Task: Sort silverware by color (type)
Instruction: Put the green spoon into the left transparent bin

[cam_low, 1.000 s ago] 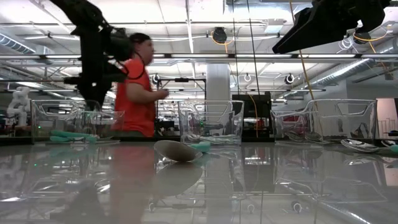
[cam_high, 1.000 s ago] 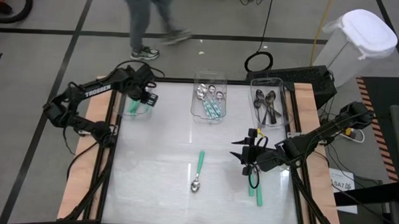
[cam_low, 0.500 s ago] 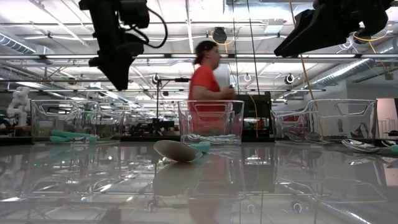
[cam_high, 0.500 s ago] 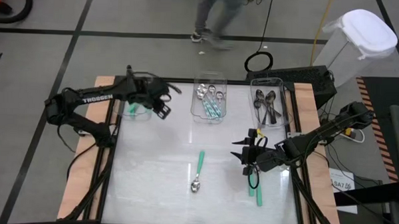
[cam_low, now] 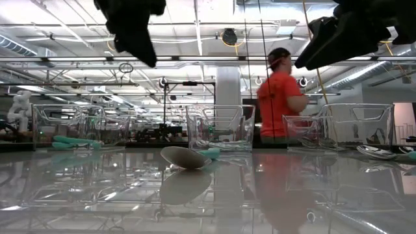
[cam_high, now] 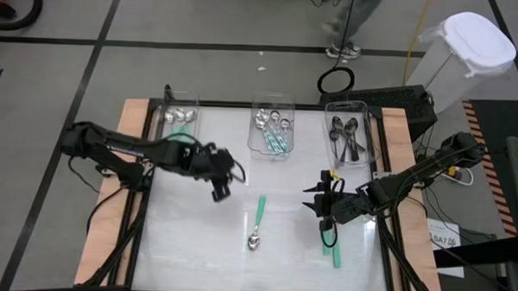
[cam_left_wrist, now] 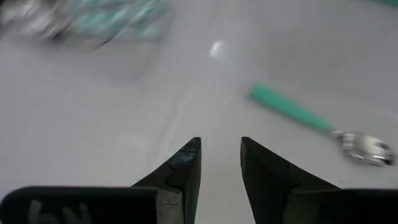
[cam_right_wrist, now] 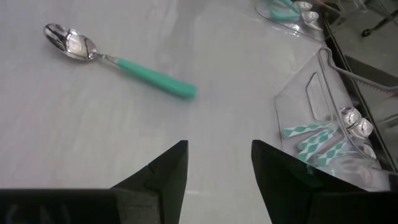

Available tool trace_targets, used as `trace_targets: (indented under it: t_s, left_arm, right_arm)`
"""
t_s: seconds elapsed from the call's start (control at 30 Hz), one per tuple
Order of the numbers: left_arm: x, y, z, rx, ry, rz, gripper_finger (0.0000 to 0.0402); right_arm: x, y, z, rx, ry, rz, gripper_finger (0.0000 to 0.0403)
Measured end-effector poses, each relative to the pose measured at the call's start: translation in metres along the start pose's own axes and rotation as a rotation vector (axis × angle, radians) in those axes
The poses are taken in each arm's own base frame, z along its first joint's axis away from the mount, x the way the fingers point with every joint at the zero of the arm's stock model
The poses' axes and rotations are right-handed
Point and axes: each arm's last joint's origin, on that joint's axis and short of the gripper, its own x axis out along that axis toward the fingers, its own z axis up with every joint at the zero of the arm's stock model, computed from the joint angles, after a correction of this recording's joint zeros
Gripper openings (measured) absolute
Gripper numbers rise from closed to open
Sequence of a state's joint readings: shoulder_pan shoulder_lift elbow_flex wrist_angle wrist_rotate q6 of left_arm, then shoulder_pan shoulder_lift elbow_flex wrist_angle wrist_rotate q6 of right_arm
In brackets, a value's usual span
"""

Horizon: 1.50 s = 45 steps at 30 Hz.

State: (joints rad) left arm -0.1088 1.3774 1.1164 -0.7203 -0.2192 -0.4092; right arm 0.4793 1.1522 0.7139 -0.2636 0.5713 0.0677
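Left bin [cam_high: 179, 118]: placed at the table's 11 o'clock corner; teal-handled spoons were seen inside.
Left gripper [cam_high: 221, 186]: held above the table left of centre, fingers parted narrowly, nothing gripped.
Loose spoon [cam_high: 257, 221]: laid near table centre, teal handle toward 12 o'clock, bowl toward 6.
Middle bin [cam_high: 272, 129]: at 12 o'clock, silver and teal spoons mixed.
Right gripper [cam_high: 313, 196]: fingers partly open, empty, above two more teal-handled utensils [cam_high: 332, 248].
Right bin [cam_high: 349, 136]: at 1 o'clock, dark spoons contained.

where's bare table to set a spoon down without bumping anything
Free: the near-left stretch, left of the teal-handled spoon and below the left gripper. Crowded: the far edge with three bins, and by the right gripper, over two more teal-handled utensils.
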Motion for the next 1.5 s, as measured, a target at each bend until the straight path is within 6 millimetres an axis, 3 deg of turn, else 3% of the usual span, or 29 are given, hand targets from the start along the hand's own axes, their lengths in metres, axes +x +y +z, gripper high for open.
trace_targets:
  t_s: [0.2, 0.37, 0.6, 1.0, 1.2, 1.5]
  left_arm:
    - [0.018, -0.052, -0.003, 0.315, -0.109, -0.121, 0.0113]
    - [0.041, -0.076, -0.008, 0.516, -0.142, -0.148, 0.0113]
    - [0.066, -0.082, -0.017, 0.713, -0.084, -0.126, 0.0113]
    - [0.086, -0.097, -0.021, 1.156, -0.136, -0.124, 0.0113]
    - [0.099, -0.112, -0.001, 1.323, -0.096, -0.116, 0.0113]
    - [0.130, -0.129, 0.026, 1.559, 0.265, -0.163, 0.0113]
  right_arm:
    - [0.000, 0.000, 0.000, 0.026, -0.004, 0.001, 0.0171]
    - [0.000, 0.000, 0.000, 0.031, -0.003, 0.002, 0.0171]
    - [0.000, 0.000, 0.000, 0.053, -0.002, 0.002, 0.0171]
    - [0.000, 0.000, 0.000, 0.054, -0.003, 0.001, 0.0171]
    - [0.000, 0.000, 0.000, 0.045, 0.004, 0.001, 0.0171]
    - [0.000, 0.000, -0.001, 0.037, 0.011, 0.000, 0.0171]
